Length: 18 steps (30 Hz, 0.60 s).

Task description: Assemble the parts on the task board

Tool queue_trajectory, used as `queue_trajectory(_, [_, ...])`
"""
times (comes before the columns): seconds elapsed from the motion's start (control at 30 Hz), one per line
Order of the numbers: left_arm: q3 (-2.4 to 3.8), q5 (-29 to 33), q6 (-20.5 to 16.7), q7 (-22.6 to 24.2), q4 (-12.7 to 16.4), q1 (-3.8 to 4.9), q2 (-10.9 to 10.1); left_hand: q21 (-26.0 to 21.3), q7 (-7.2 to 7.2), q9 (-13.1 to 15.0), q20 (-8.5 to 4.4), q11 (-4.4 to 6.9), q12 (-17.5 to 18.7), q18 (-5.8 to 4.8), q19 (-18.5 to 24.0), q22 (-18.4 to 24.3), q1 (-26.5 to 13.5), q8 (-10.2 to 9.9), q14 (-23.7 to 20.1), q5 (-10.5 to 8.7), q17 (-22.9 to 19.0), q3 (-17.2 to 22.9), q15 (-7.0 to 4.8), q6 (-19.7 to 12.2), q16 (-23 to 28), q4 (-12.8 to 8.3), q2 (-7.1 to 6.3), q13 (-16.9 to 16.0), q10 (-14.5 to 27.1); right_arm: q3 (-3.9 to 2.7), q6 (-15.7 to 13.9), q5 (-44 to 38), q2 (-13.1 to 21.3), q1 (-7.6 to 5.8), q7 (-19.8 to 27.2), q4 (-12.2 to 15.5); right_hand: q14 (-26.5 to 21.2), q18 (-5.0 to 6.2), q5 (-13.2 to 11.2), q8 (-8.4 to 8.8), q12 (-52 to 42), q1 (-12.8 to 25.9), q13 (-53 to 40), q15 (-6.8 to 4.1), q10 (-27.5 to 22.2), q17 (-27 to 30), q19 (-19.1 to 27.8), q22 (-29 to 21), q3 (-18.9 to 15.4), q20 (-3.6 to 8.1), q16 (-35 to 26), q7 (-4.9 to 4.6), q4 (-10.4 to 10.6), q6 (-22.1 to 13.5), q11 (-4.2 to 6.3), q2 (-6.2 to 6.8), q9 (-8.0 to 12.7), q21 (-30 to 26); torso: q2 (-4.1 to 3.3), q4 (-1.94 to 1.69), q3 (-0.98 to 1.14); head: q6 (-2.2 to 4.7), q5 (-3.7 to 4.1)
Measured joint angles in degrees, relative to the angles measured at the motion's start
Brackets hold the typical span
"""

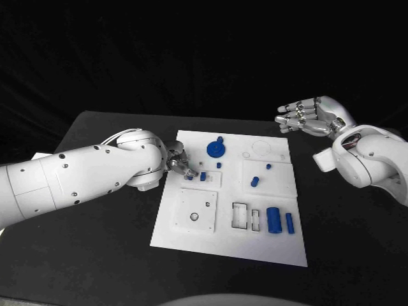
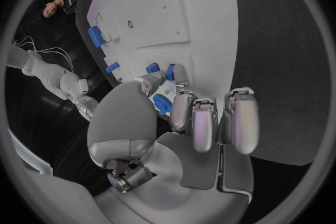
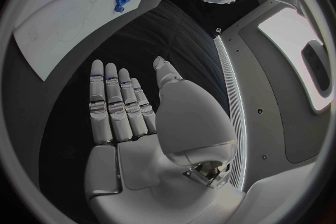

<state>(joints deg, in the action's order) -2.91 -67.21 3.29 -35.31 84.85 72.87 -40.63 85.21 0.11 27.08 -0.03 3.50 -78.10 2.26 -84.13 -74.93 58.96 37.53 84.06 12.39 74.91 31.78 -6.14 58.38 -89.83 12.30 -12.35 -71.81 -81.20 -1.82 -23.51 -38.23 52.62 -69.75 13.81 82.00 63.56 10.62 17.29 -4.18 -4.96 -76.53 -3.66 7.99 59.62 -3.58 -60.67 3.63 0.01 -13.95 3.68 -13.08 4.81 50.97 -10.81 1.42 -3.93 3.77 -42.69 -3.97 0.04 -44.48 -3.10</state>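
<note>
The white task board [image 1: 224, 245] lies in the middle of the black table. My left hand [image 1: 177, 159] is at the board's left edge, and its thumb and a fingertip pinch a small blue part [image 1: 190, 176] there. The left wrist view has that part [image 2: 170, 71] at the fingertip, with the other fingers [image 2: 203, 123] curled in. A blue gear [image 1: 217, 149] sits just beyond, near the board's far edge. My right hand [image 1: 312, 118] hangs open above the table past the board's far right corner, fingers together [image 3: 115, 103], holding nothing.
A second small blue part [image 1: 205, 175] stands beside the pinched one. Two more [image 1: 268, 167] [image 1: 255, 182] stand mid-board. A blue cylinder [image 1: 274, 220] and a thinner blue piece [image 1: 289, 222] lie at the near right, beside two white slots [image 1: 240, 215]. Bare table [image 1: 351, 255] surrounds the board.
</note>
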Motion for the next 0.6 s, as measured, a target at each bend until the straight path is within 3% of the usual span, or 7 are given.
queue_trajectory(0.17, [0.05,0.1,-0.2,0.0,0.0,-0.02,-0.2,0.4,0.29,-0.6,0.0,0.0,0.0,-0.66,0.0,0.0,-1.2,-0.2,0.0,0.2,0.0,-4.2,0.0,0.3,0.0,2.2,-0.48,-0.2,0.0,0.0,0.0,0.0,0.0,0.0,0.0,0.0,-0.2,0.0,0.0,0.0,0.0,0.0,0.0,0.21,-0.2,0.0,0.0,0.0,0.0,0.0,0.0,0.0,0.0,0.0,0.16,0.0,0.0,0.0,0.0,0.02,0.0,0.07,0.05])
queue_trajectory(0.27, [0.09,0.1,-0.5,0.0,0.2,-0.04,-0.4,0.4,0.28,-1.2,0.0,0.0,0.0,-0.66,0.0,0.0,-1.9,-0.2,0.0,0.45,0.0,-9.4,0.0,0.7,0.0,4.0,-0.23,-0.4,0.0,0.0,0.0,0.0,0.0,0.0,0.0,-0.1,-0.2,0.0,0.0,0.0,0.0,0.0,0.1,0.21,-0.2,0.0,0.0,0.0,0.0,0.0,0.0,0.0,0.0,0.0,0.16,0.0,0.0,0.0,0.0,0.03,-0.01,0.11,0.08])
queue_trajectory(0.4, [0.17,0.3,-1.1,0.0,0.5,-0.05,-0.9,0.4,0.08,-1.8,0.0,0.0,0.0,-0.67,0.0,0.0,-2.6,-0.2,-0.2,0.7,0.0,-16.9,-0.2,0.9,0.0,4.6,0.9,-0.6,0.0,0.0,0.0,0.0,0.0,0.0,0.0,-0.1,-0.2,0.0,0.0,0.0,0.0,0.0,0.1,0.21,-0.2,0.0,0.0,0.0,0.0,0.0,0.0,0.0,0.0,0.0,0.16,0.0,0.0,0.0,-0.01,0.03,-0.02,0.09,0.14])
queue_trajectory(0.6, [0.6,0.7,-2.4,0.0,1.2,-0.06,-1.5,0.6,0.08,-2.3,-0.2,0.0,0.0,-0.65,0.2,0.0,-3.1,-0.2,-0.2,0.7,0.0,-21.1,-0.2,0.9,0.0,4.6,1.43,-0.4,0.0,0.0,0.0,0.0,0.0,0.0,0.0,-0.1,-0.2,0.0,0.0,0.0,0.0,0.0,0.0,0.21,-0.2,0.0,0.2,0.0,0.1,-0.2,0.0,0.2,-0.1,-0.2,0.16,0.0,0.0,0.0,-0.02,0.01,-0.02,0.07,0.18])
